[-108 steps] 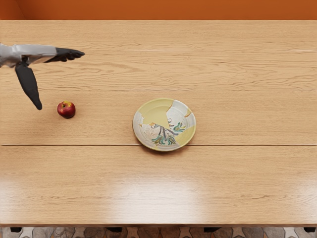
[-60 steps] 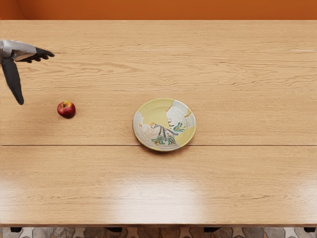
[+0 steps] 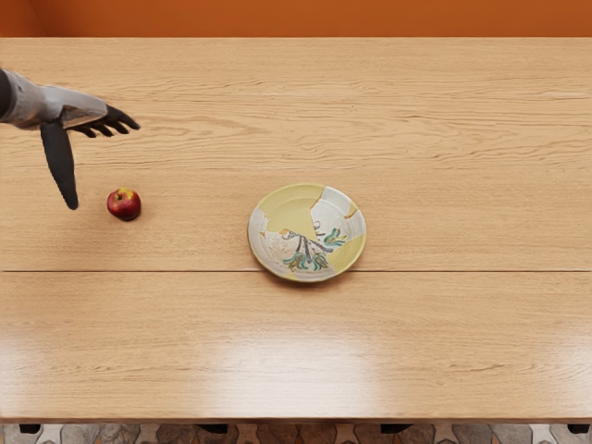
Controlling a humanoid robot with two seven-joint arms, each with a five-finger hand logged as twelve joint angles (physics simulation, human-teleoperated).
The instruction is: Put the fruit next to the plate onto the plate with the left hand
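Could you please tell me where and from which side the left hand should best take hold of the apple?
Probably around its widest middle, from above: the apple is round and lies free on the table, well apart from the plate. The open left hand hovers up-left of it, so thumb and fingers could close on opposite sides.

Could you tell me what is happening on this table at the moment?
The robot's left hand hangs near the apple with its fingers spread, holding nothing and not touching the fruit. The apple lies on the table, apart from and to the left of the plate, which has nothing on it yet.
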